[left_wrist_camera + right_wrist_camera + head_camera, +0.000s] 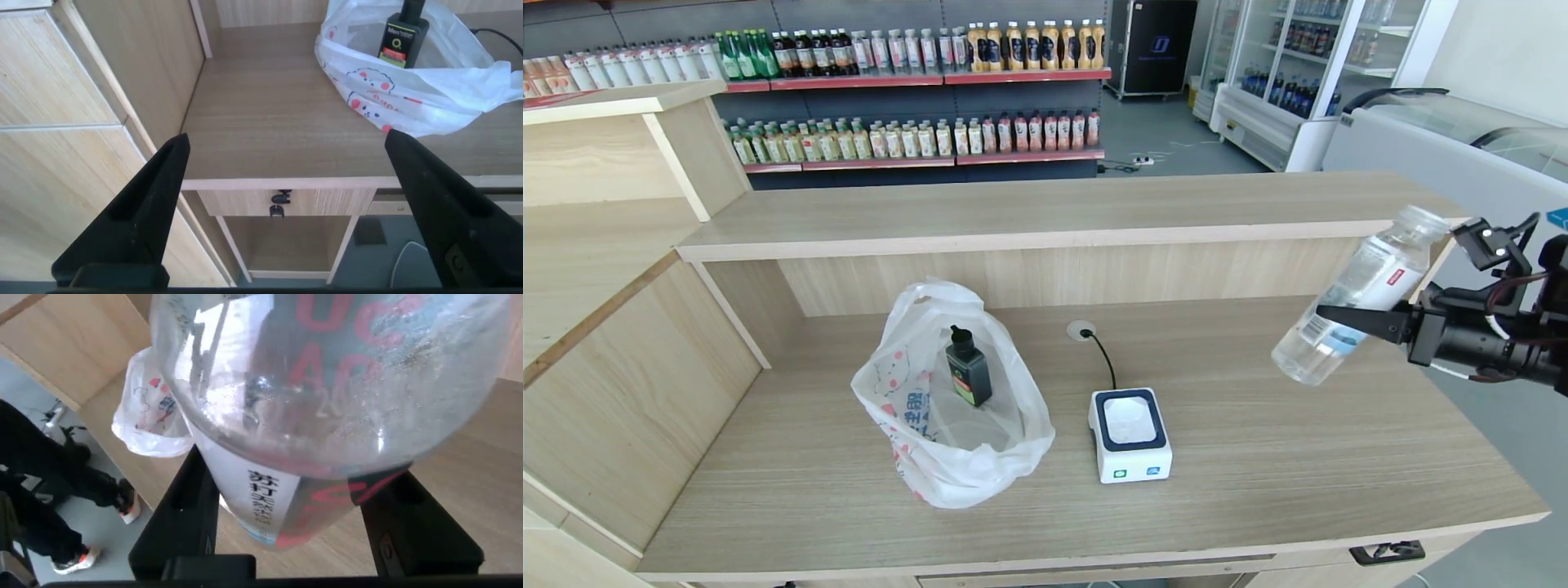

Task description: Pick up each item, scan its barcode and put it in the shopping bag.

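Observation:
A clear plastic bottle (pixel 1347 304) with a white and red label hangs tilted above the counter's right end, cap pointing up and to the right. My right gripper (pixel 1352 317) is shut on its lower half; the right wrist view looks along the bottle (pixel 327 400) between the dark fingers (pixel 184 514). A white shopping bag (pixel 947 408) stands open left of centre with a dark bottle (pixel 968 367) upright inside it. The white barcode scanner (pixel 1129 433) sits just right of the bag. My left gripper (pixel 286 204) is open, above and in front of the counter's front edge, near the bag (pixel 409 82).
A raised wooden ledge (pixel 1054 212) runs behind the counter and a wooden side wall (pixel 621 343) closes its left end. The scanner's black cable (pixel 1104 359) leads to a grommet at the back. A drawer lock (pixel 279 204) sits under the front edge.

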Controlling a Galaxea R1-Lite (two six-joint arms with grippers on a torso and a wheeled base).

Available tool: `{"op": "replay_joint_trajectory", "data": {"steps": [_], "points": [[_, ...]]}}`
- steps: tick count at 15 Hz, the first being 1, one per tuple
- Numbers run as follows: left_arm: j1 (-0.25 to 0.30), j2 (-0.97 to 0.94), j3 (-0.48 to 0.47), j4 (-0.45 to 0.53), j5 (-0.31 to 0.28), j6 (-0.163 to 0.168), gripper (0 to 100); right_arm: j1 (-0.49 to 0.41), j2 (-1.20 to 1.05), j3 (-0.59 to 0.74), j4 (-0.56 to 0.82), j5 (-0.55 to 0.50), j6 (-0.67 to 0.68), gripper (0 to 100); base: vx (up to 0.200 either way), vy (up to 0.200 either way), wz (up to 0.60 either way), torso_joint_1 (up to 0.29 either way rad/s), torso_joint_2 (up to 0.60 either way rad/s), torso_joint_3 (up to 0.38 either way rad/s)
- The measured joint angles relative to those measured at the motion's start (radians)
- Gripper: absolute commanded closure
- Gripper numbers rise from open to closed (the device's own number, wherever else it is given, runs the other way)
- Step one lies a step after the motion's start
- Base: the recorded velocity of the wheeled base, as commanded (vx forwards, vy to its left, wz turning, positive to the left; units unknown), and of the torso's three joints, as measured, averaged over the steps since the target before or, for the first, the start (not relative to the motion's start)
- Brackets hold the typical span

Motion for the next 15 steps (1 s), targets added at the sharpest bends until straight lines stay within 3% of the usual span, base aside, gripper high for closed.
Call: {"op": "replay_joint_trajectory", "data": {"steps": [7,15], "points": [[0.0,0.0,0.0,0.0,0.0,0.0,0,0.238,-0.323,0.046,0.001,0.003,0.302,100,0.0,0.0,0.0,0.0,0.0,0.0],[0.0,0.0,0.0,0.0,0.0,0.0,0,0.404,-0.556,0.111,0.104,-0.002,0.423,100,0.0,0.0,0.0,0.0,0.0,0.0]]}}
